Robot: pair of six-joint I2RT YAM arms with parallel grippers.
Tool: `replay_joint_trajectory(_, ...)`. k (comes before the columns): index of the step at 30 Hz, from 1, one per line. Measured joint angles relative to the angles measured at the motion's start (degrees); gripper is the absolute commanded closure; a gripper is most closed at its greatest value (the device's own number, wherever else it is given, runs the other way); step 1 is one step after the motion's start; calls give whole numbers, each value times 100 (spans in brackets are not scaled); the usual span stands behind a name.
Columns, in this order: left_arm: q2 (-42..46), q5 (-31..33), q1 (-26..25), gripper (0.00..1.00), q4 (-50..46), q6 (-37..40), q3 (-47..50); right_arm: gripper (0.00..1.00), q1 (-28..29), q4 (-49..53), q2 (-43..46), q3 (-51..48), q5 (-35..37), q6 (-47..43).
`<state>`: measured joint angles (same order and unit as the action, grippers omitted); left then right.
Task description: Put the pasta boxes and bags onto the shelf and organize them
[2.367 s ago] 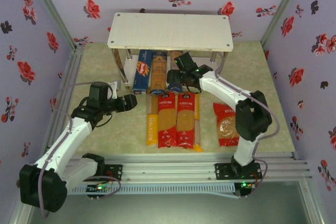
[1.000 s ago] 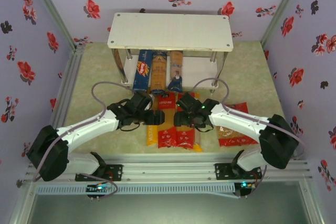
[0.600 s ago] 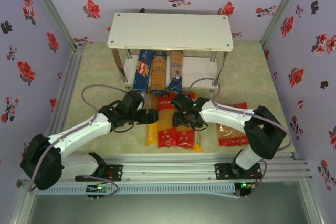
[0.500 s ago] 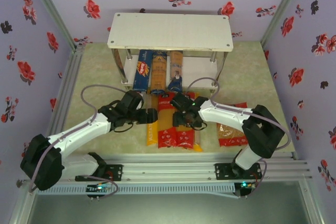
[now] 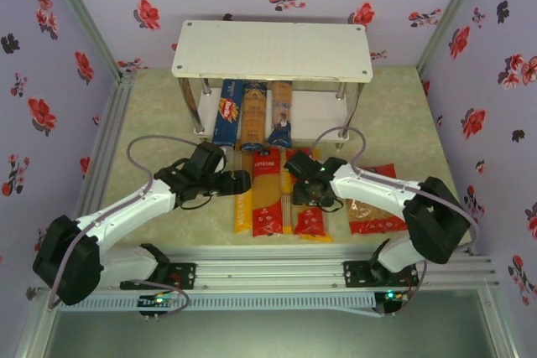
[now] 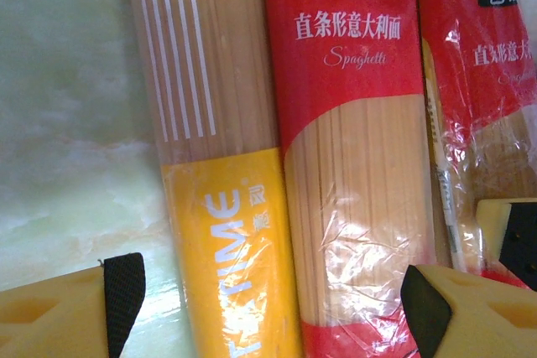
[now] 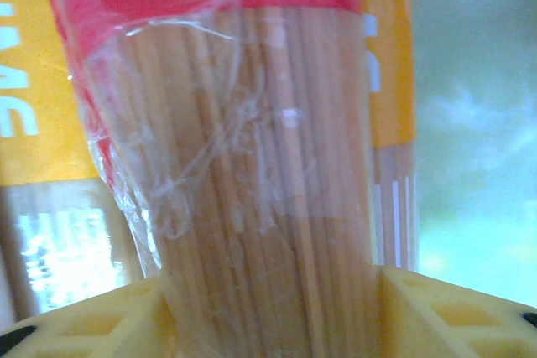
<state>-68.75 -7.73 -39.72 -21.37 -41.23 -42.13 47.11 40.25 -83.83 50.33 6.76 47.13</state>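
The shelf stands at the far side of the bench. On its lower board, under the top board, three boxes lie side by side with their near ends sticking out: a blue box, a brown box touching it, and a short box beside that.

In front of the shelf the bags lie on the bench, lengthwise toward it. A yellow bag lies just before the blue box. Touching it is a second red bag, in line with the brown box. The wide bag lies well off to the side, before the shelf's right leg.

The left tool hovers low over the yellow bag, in front of the shelf's left half. In the left wrist view the left tool is released, its fingers wide apart. They straddle the yellow bag and the second red bag and touch neither.

The right tool is before the short box. In the right wrist view the right tool is grasping the red bag, with a pad pressed on each side. In the top view the red bag sits askew to the shelf, its near end swung toward the wide bag. More yellow packaging shows behind it.
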Motion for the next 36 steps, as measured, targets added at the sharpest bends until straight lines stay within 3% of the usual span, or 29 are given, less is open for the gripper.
replay_joint_trajectory(5,-42,-46,39,17,42,9,9,54,-170,96,245,-212,13,-9)
replay_joint_trajectory(8,-55,-59,50,17,70,26,11,67,-212,39,341,-284,-28,2)
replay_joint_trajectory(13,-57,-107,85,17,83,90,20,72,-245,-179,549,-468,-120,118)
replay_joint_trajectory(15,-66,-136,109,17,85,109,20,83,-264,-273,636,-555,-140,160)
replay_joint_trajectory(17,-79,-151,131,17,85,122,20,100,-293,-321,708,-612,-164,197)
replay_joint_trajectory(36,-131,-306,448,22,125,267,20,100,-391,345,1641,-723,221,-197)
